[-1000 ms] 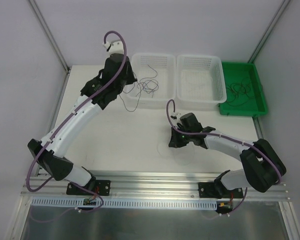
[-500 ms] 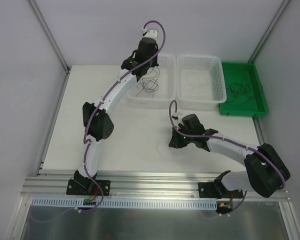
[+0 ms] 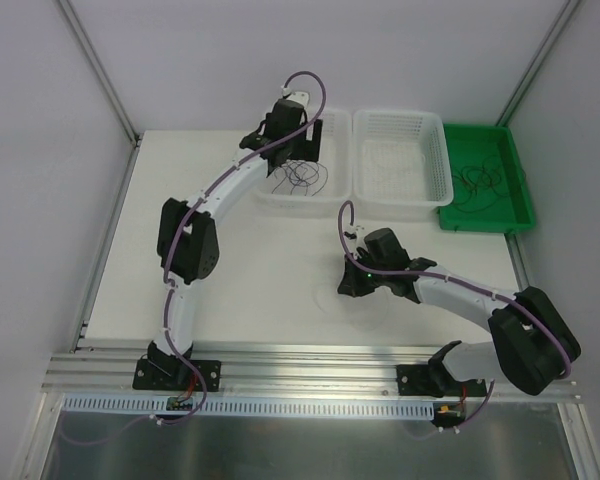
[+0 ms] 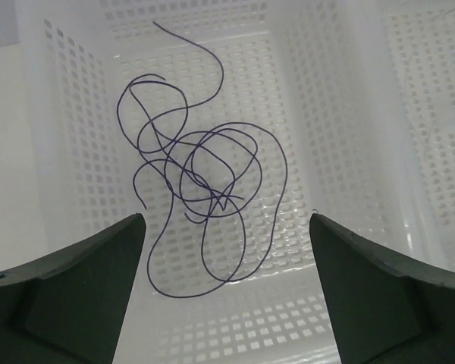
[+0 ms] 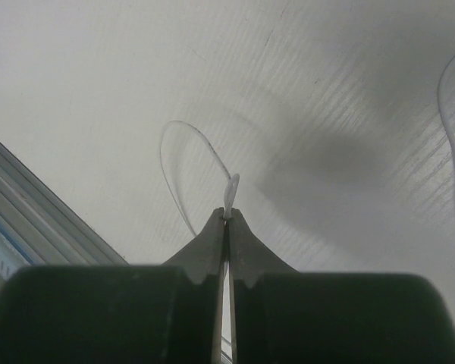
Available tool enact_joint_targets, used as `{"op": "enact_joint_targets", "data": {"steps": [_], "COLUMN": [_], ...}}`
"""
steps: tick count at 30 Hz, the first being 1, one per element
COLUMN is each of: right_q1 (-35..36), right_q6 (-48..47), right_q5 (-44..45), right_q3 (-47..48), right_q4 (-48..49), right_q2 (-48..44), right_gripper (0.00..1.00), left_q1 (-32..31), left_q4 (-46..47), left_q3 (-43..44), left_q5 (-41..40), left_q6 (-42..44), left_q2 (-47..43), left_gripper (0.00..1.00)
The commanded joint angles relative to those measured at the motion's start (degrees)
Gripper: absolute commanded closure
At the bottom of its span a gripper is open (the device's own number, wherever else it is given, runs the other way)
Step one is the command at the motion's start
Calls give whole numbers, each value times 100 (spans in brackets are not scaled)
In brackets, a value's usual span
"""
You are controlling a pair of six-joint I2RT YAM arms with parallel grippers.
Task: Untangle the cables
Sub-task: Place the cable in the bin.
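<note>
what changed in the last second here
The left hand swung right to above the left white basket, opened and dropped the dark wire tangle, now lying inside it. The right hand stayed put, shut on a thin pale strand.

Pale grey walls (image 3: pixel 40 120) around a white table (image 3: pixel 250 260), soft even light

We see a white table (image 3: pixel 250 270) with two white perforated baskets at its far edge, the left basket (image 3: pixel 338 140) and right basket (image 3: pixel 398 120) side by side, walls touching, and a green tray (image 3: pixel 485 222) just beside the right one. Along the near edge we've got an aluminium rail (image 3: pixel 310 375) with a white slotted duct (image 3: pixel 300 407) right in front. Left post (image 3: pixel 96 65) and right post (image 3: pixel 542 60) slant up at the far corners against plain grey walls (image 3: pixel 180 50).
</note>
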Motion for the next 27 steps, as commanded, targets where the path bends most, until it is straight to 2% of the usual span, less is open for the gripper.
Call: {"op": "enact_joint_targets", "data": {"steps": [1,4,9,10,13,17,22,23,27], "right_q1": [21,29,91,135,205,372,539,548,601], "right_q6": [-36,-54,-203,-238,-335,-544,-993,-1081,-1424], "right_q5": [-56,-214,-92,-65,-83,-232,-276,-337,-671], "right_q3": [-33,-94,-191,-209,-183,-104,203,274,581], "right_q4": [306,387,431,422,352,220,-587,-728,-1378], "right_q2": [-189,-365,-892,-1127,-1558,-2121,-2720,-2782,-3107], "right_gripper": [99,99,99,99,99,99,99,99,99], "left_q1": [-67,-163,-427,-549,-900,-1532,-1965,-2000,-2246], "left_q4": [444,435,453,461,488,558,768,847,1620], "left_q3": [-506,-1421,-3249,-3844,-4794,-5597,-6590,-6757,-7845], "left_q5": [542,762,604,613,779,1069,1491,1579,1939], "left_q6": [-183,-324,-746,-955,-1168,-1151,-923,-922,-1071], "left_q2": [-1170,-1925,-3648,-3911,-4800,-5669,-6514,-6898,-7876], "left_gripper": [9,9,12,13,13,14,14,14,16]}}
